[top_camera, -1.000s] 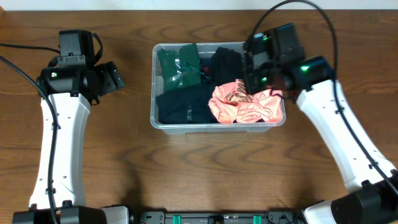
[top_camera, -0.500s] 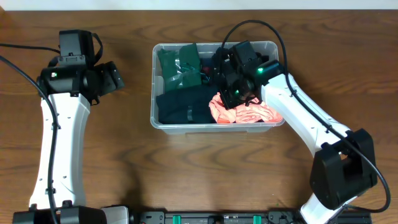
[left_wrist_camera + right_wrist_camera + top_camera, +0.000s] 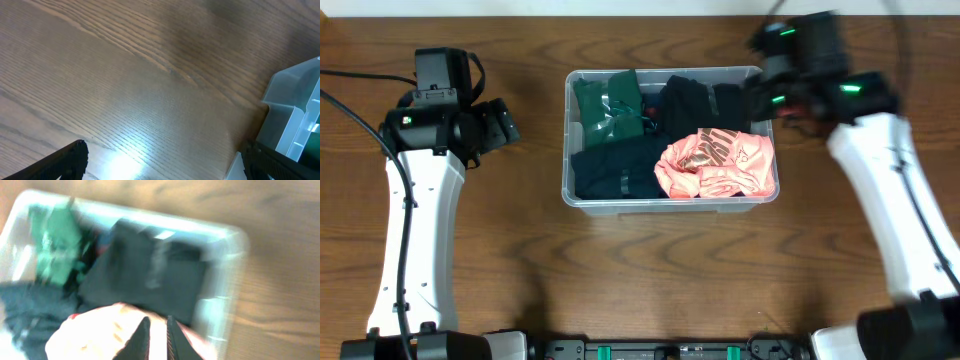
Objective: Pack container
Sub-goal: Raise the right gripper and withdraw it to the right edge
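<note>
Right wrist view shows the right fingers (image 3: 144, 339) nearly pressed together, pinching nothing, above pink cloth (image 3: 715, 165) in the container (image 3: 582, 195). Left fingers (image 3: 70, 161) stand spread wide over bare wooden surface (image 3: 620, 270), just beside the container's corner.

One container (image 3: 570, 190) sits on the one wooden table (image 3: 650, 280). Inside the container lie four pieces of clothing: one green garment (image 3: 605, 105) at its far left corner, one black garment (image 3: 695, 100) at its far right, one dark navy garment (image 3: 615, 168) at its near left, and one pink garment (image 3: 715, 162) at its near right. Two robot arms flank the container, one on each side.
</note>
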You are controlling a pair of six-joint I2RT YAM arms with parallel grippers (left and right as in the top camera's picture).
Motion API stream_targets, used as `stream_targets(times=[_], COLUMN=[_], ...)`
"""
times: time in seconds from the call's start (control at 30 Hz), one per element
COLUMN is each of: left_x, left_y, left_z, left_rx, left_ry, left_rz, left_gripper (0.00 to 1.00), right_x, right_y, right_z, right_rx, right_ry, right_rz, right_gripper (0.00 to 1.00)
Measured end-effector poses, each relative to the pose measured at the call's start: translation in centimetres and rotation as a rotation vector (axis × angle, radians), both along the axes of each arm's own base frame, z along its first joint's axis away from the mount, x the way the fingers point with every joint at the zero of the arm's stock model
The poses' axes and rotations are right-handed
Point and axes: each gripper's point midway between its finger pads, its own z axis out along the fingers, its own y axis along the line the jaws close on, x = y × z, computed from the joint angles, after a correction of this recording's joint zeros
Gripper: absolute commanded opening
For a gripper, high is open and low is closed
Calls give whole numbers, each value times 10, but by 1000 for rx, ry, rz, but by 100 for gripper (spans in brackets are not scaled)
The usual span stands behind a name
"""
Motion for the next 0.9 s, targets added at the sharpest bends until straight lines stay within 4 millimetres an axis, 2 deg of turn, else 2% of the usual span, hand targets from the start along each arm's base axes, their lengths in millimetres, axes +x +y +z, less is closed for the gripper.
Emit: stream_targets(times=[0.07,0.1,0.13,0.3,0.43,0.63,0.77,0.9], left_x=[0,0,0,0,0,0,0,0], left_y=[0,0,0,0,0,0,0,0], left_z=[0,0,0,0,0,0,0,0], left_rx=[0,0,0,0,0,0,0,0], left_ry=[0,0,0,0,0,0,0,0], left_rz=[0,0,0,0,0,0,0,0], left_gripper=[98,98,98,98,98,98,98,98], right_x=[1,1,0,-2,-6,-18,-22,-22], right_y=[-35,-52,-70,-133,-174,-210,-220,-221], right_z=[22,28,32,25,23,18,17,17], right_rx=[3,-1,-6,-25,-37,-61,-73,-77], right_ry=[-52,-66,-75,-43,-36,-8,0,1], right_rz=[-85,-120,-159,-304,-403,-503,-531,-534], right_gripper=[47,61,69,99,99,99,99,99])
